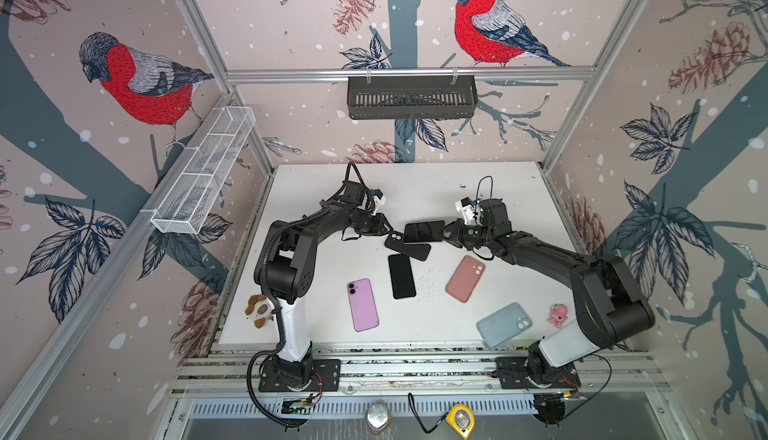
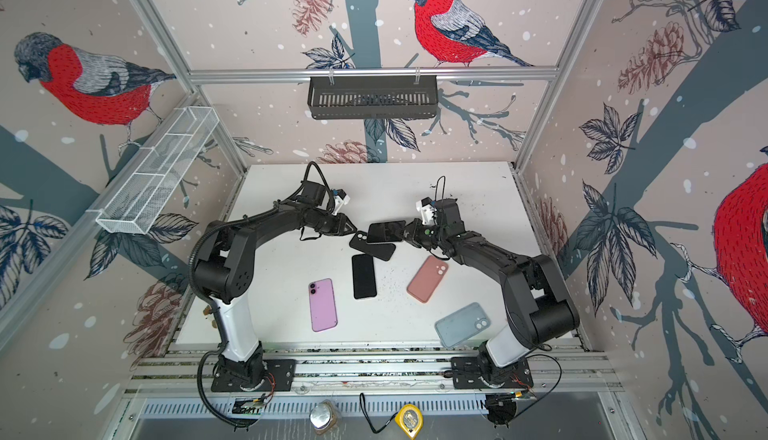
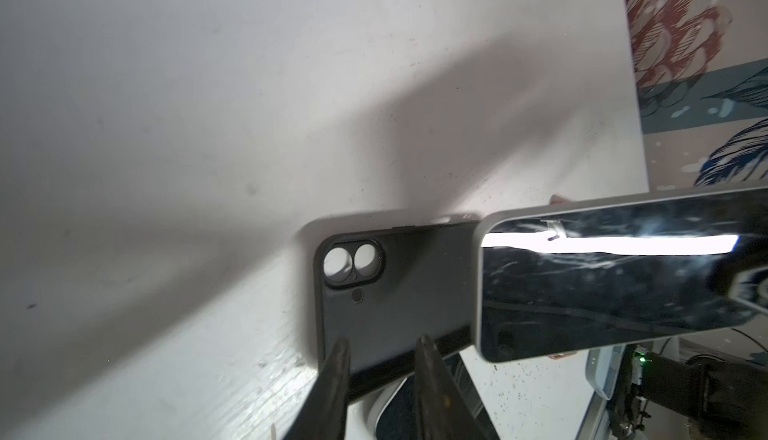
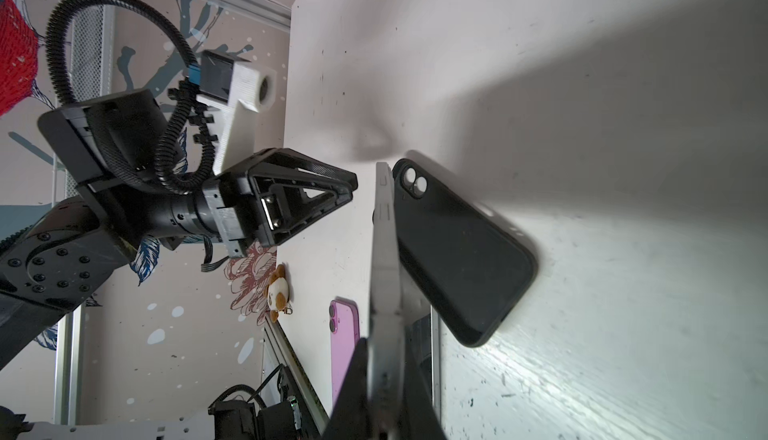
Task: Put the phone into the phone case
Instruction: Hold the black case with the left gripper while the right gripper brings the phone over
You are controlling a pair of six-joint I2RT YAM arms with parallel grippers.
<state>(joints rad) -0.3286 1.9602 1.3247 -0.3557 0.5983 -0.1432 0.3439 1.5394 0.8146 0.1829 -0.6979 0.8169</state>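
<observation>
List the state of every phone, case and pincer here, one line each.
black case, lying flat, empty.
held phone, raised over the black case, not in it.
right pincer, shut on the held phone.
left pincer, slightly open, holding nothing.
black phone, lying flat, screen up.
purple phone, lying flat, back up.
pink case, lying flat, empty.
blue case, lying flat, empty.

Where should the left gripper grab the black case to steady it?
The case: probably the camera-end short edge, from the left. That end lies bare facing the left gripper; the phone held by the right gripper hangs over much of the rest. It lies flat, so pinch the thin rim.
</observation>
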